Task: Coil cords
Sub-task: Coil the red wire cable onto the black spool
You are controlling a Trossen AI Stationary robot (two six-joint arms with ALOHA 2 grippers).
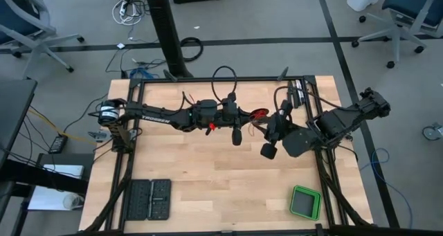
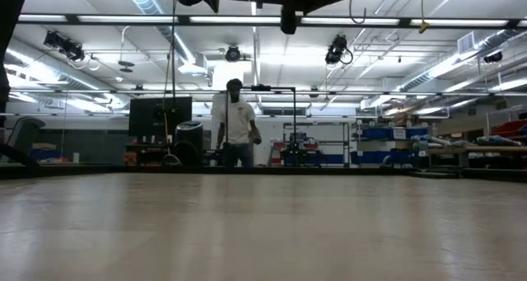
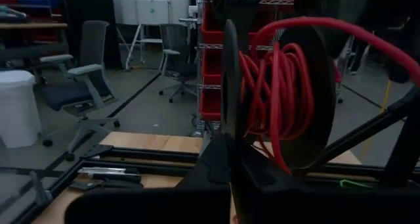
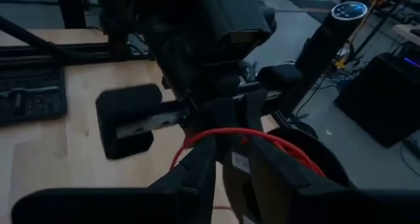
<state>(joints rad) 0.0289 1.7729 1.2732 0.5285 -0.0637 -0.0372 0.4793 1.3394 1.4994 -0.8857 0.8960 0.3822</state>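
The red-orange cord (image 3: 279, 86) is wound in many turns on a black two-disc spool (image 1: 258, 113), held high over the table's middle. My left gripper (image 3: 231, 168) comes level from the table's left and is shut on the spool. One stretch of cord (image 3: 367, 33) leaves the top of the spool toward my right gripper (image 4: 233, 161), which reaches in from the right just beside the spool. Its fingers stand a narrow gap apart, and the cord (image 4: 230, 131) arcs across just beyond their ends. In the low view dark arm parts (image 2: 284, 1) and a bit of the red spool show at the top. My left gripper pinches the lower rim of the spool's near disc (image 3: 230, 135) between its two shut fingers, coming level from the table's left. The spool stands on edge with its discs upright, lifted clear of the table. My right gripper: I cannot tell whether the cord crossing at its fingertips (image 4: 200, 152) touches them.
A green box (image 1: 305, 202) sits near the table's front right. A black ribbed tray (image 1: 147, 198) lies at the front left. Black frame rails (image 1: 208, 82) run along the table's edges. A person (image 2: 237, 120) stands in the room beyond the far edge.
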